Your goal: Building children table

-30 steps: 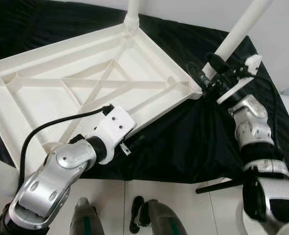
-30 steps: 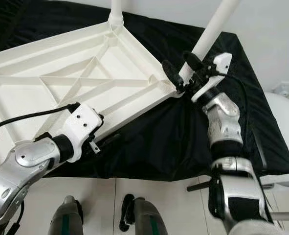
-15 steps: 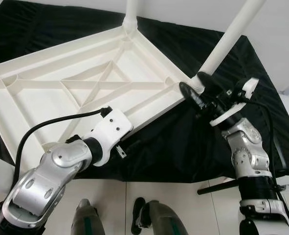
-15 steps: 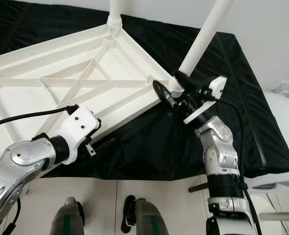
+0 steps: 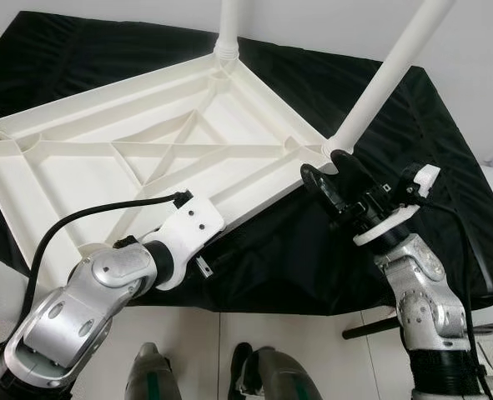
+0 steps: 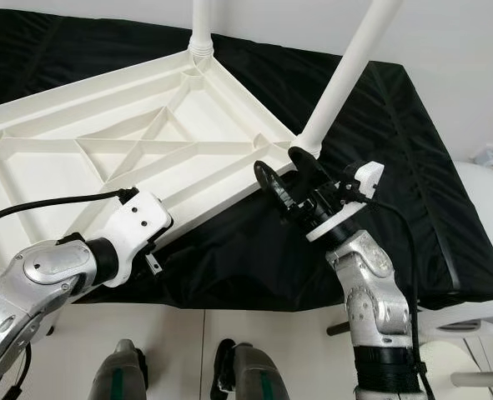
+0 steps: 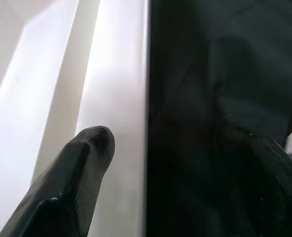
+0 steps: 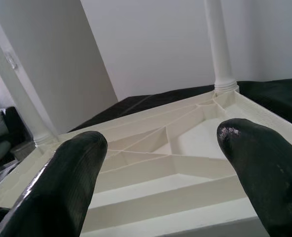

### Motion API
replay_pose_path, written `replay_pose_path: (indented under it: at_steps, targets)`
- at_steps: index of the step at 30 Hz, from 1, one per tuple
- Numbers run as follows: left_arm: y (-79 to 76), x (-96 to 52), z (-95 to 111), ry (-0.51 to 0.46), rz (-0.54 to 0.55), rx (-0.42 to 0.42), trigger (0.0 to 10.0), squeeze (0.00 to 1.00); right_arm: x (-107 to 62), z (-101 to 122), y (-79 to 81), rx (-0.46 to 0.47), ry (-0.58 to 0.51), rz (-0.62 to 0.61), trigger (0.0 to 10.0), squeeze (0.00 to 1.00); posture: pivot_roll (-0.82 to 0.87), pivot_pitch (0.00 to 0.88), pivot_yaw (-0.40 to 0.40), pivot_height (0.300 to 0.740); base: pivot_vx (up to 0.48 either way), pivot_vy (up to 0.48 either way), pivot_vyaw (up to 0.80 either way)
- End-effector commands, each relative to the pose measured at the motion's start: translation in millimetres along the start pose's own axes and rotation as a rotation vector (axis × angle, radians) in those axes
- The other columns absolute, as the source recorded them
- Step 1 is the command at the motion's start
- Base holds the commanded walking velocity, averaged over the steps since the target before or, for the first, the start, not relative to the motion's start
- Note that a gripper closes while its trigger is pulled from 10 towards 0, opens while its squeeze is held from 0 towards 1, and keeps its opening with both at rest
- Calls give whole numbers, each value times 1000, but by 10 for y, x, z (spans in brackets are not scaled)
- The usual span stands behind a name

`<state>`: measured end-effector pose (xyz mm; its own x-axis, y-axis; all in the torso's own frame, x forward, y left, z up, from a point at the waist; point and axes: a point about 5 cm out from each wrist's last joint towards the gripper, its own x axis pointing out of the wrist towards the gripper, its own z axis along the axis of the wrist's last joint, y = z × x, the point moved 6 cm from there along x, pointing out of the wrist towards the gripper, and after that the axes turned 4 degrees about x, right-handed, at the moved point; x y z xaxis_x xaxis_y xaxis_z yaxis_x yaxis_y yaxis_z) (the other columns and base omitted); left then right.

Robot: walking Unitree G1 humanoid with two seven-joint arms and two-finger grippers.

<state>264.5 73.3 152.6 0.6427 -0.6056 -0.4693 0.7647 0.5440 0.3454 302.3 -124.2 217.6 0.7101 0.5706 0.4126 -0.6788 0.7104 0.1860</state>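
Here the right gripper (image 6: 284, 177) hung spread beside the leg (image 6: 339, 79); left gripper (image 7: 86, 163), closure unclear, pressed the tabletop (image 5: 104, 179) rim. A nudge might unseat the leg.

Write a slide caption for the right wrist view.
Open right gripper faces the upturned white plastic ribbed tabletop with upright legs.

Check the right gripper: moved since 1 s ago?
Yes. The right gripper was around the near-right leg just above its socket; it now sits below the socket, at the tabletop corner, fingers open.
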Motion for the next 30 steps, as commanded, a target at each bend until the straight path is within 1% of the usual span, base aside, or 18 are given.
replay_pose_path:
  at_steps: [1,2,3,4,6,7,10,11,13,14,17,18,21,22,23,26,27,30]
  targets:
    - [10,42,-194,89,0,-18,8039,0,-35,-31,97,40,6,0,10000,0,74,134,-91,740,0,0,0]
    - [28,53,-208,96,8,-23,7569,0,-46,-34,119,48,11,-3,10000,0,73,132,-91,740,0,0,0]
    - [28,53,-208,96,8,-23,7569,0,-46,-34,119,48,11,-3,10000,0,73,132,-91,740,0,0,0]
    - [41,68,-223,104,11,-32,4706,0,-62,-45,146,56,19,-9,10000,0,70,132,-91,740,0,0,0]
    - [40,71,-227,106,9,-33,4706,0,-65,-48,152,59,21,-11,10000,0,70,132,-91,740,0,0,0]
    - [43,84,-242,112,9,-37,2235,0,-73,-58,165,64,26,-13,10000,0,65,132,-90,740,0,0,0]
    - [85,117,-283,133,33,-48,2275,0,-87,-73,192,69,34,-14,10000,0,62,131,-90,740,0,0,0]
    - [87,125,-279,131,31,-52,0,0,-91,-72,192,69,34,-18,10000,0,56,130,-88,740,0,0,0]
    - [87,125,-279,131,31,-52,0,0,-91,-72,192,69,34,-18,10000,0,56,130,-88,740,0,0,0]
    - [123,131,-271,134,45,-57,9216,0,-103,-69,189,70,38,-30,10000,0,54,130,-87,740,0,0,0]
    - [169,132,-264,140,68,-52,9020,0,-114,-70,187,68,42,-37,10000,0,54,130,-87,740,0,0,0]
    - [182,136,-258,142,76,-55,10000,0,-117,-73,184,69,43,-40,10000,0,54,133,-88,740,0,0,0]
    - [191,141,-245,137,83,-64,10000,0,-119,-78,184,70,45,-41,10000,0,54,133,-88,740,0,0,0]
    - [194,148,-224,129,84,-73,7098,0,-120,-82,185,71,48,-45,10000,0,55,134,-89,740,0,0,0]
    - [207,150,-196,117,94,-82,196,0,-121,-84,188,73,51,-48,10000,0,56,136,-88,740,0,0,0]
    - [209,163,-166,110,98,-85,0,0,-122,-85,187,73,54,-54,10000,0,56,136,-88,740,0,0,0]
    - [217,178,-164,116,106,-91,10000,0,-123,-87,190,74,55,-55,10000,0,58,135,-88,740,0,0,0]
    - [224,196,-158,121,112,-101,10000,0,-123,-88,190,73,56,-55,10000,0,56,134,-87,740,0,0,0]
